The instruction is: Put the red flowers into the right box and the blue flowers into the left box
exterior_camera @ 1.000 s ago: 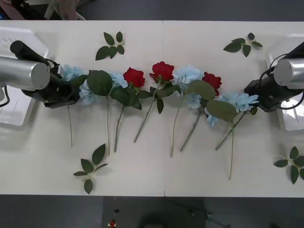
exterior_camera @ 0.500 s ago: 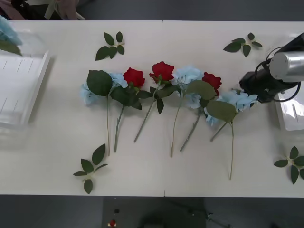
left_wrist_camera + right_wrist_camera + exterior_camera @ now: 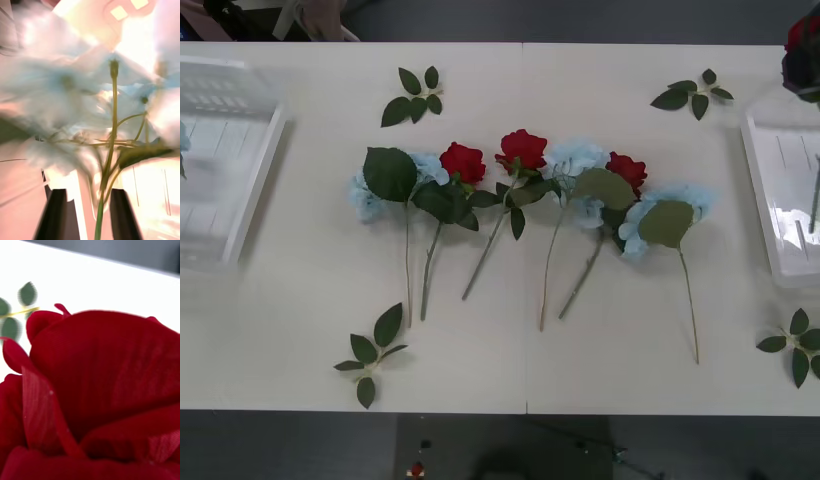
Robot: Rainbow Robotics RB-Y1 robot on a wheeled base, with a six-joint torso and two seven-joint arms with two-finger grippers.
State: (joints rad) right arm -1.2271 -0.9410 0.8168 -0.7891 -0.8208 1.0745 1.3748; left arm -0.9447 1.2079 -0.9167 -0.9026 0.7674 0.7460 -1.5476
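Crowding my right camera, a red rose (image 3: 101, 397) hides those fingers; a blurred blue flower (image 3: 75, 97) leaves my left fingers in view, apart with a green stem between them, so only the right grip is unreadable.

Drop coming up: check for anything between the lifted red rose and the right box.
Nothing visible stands in the way. The red rose hangs above the right box, a thin stem seems to dangle into it, and the box floor that shows looks bare.

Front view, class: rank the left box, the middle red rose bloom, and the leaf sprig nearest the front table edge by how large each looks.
1. Left box, clearly largest.
2. Leaf sprig.
3. Middle red rose bloom, smallest, though not by much.
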